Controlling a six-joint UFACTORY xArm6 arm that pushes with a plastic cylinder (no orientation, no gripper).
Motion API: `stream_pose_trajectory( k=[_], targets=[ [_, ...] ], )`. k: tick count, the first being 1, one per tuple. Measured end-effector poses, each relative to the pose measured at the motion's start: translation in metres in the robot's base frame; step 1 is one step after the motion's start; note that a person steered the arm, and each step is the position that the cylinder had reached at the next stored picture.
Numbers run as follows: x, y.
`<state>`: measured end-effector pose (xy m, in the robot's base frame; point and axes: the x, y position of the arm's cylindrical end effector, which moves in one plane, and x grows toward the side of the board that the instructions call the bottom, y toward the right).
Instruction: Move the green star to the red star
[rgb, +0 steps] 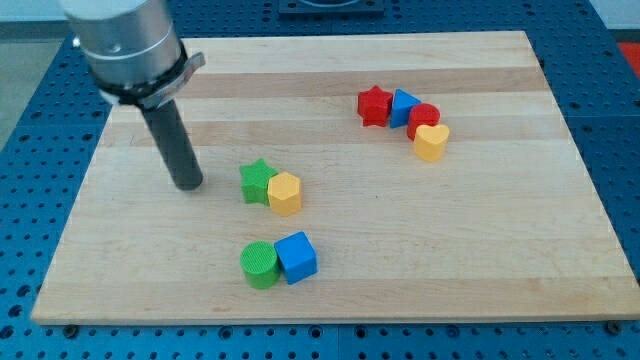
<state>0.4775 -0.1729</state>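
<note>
approach step: my tip (188, 185) sits on the wooden tabletop (480, 250) just left of the green star block (257, 182), not touching, no hand on this rig so nothing pinched; next push runs up-right toward the red star block (374, 105), skirting the touching yellow hexagon block (285, 193).

The arm ends in a wide, round, silver-grey metal housing with a darker ring below it. From it goes down a straight, dark grey rod; my tip (188, 186) is flat.
</note>
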Motion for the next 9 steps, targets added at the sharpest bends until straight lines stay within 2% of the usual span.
stream_pose_trajectory(
  k=[1, 4, 6, 9],
  targets=[
    [0.019, 0.017],
    [-0.02, 0.103],
    [-0.022, 0.149],
    [-0.022, 0.167]
  ],
)
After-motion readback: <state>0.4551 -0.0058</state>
